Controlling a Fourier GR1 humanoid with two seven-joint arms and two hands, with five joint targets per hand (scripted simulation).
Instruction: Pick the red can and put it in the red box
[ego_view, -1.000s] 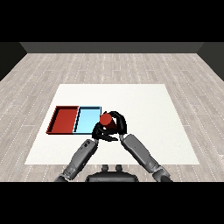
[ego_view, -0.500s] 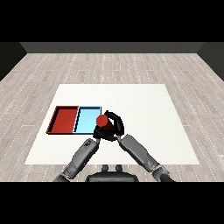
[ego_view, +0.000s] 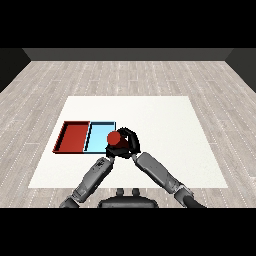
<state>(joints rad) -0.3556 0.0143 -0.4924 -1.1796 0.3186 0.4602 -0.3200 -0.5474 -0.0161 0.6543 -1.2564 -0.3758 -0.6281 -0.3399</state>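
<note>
My right hand (ego_view: 129, 141) curls round the red can (ego_view: 114, 137), just beside the light blue tray (ego_view: 98, 136) at its four o'clock corner; my left hand's (ego_view: 111, 151) fingers I cannot tell.

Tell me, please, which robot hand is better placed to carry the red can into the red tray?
The right robot hand: its fingers curl round the red can, at the light blue tray's right edge. The left robot hand sits just below the can, holding nothing visible. The red tray lies further left.

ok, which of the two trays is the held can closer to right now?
The light blue tray. The red can, held in the right hand, sits at its right edge. The red tray lies beyond it on the far left side.
</note>
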